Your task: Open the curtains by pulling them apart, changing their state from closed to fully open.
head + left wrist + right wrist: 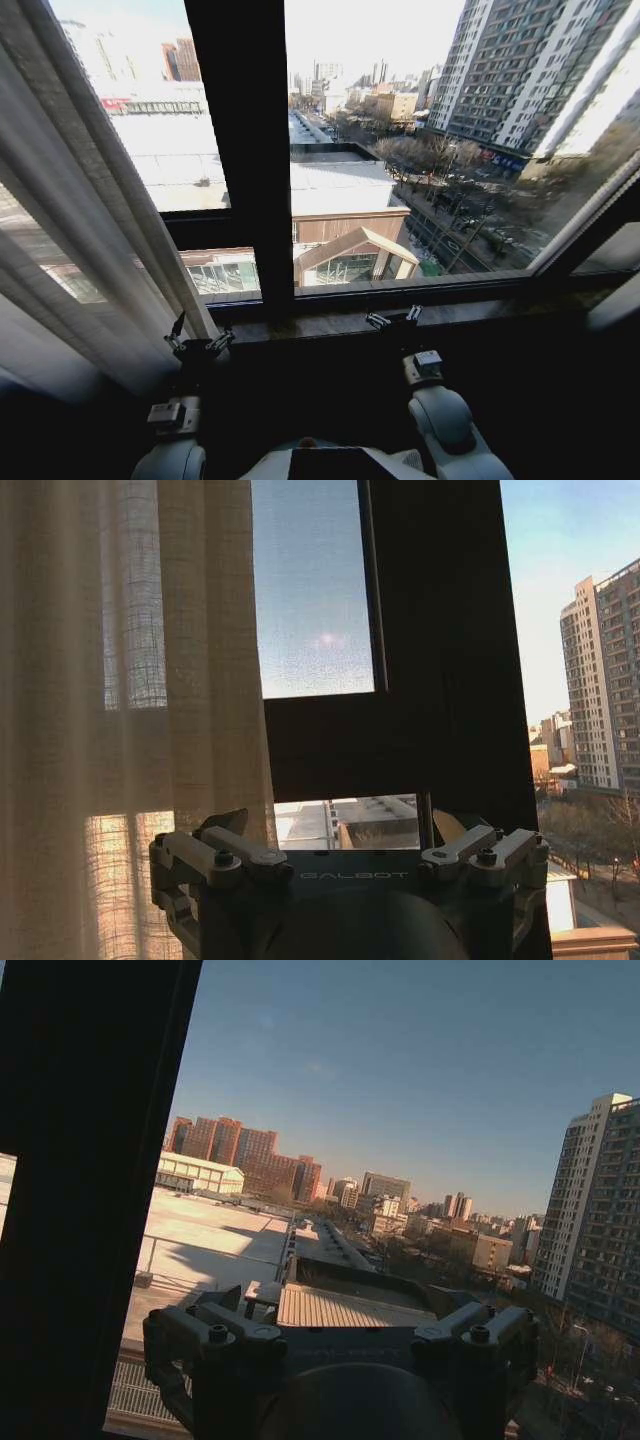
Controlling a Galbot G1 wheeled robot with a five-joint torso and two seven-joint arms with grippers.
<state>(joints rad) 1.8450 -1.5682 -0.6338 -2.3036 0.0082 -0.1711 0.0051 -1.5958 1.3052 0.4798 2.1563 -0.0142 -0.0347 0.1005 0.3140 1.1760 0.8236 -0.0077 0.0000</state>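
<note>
At a high-rise window, the curtains (90,240) hang gathered on the robot's left, a bunch of sheer white pleats slanting down from the upper corner to the sill (330,322). On the right edge of the head view a pale strip (600,200) runs along the frame — perhaps the other panel drawn aside, though that cannot be told for sure. Between them the glass stands bare, with snowy rooftops and tower blocks in plain sight past the dark window frame (245,150).

The left gripper (198,342) hovers partway up the gathered fabric, just beside its inner edge, fingers spread and holding nothing; the left wrist view shows the pleats close on one side and open glass on the other. The right gripper (392,319) hangs near the sill below the middle pane, well apart from any cloth, its fingers likewise parted and empty.

By the look of it the job is all but done — the window is uncovered across most of its width. What may remain is nudging the left bunch tighter to the wall.
</note>
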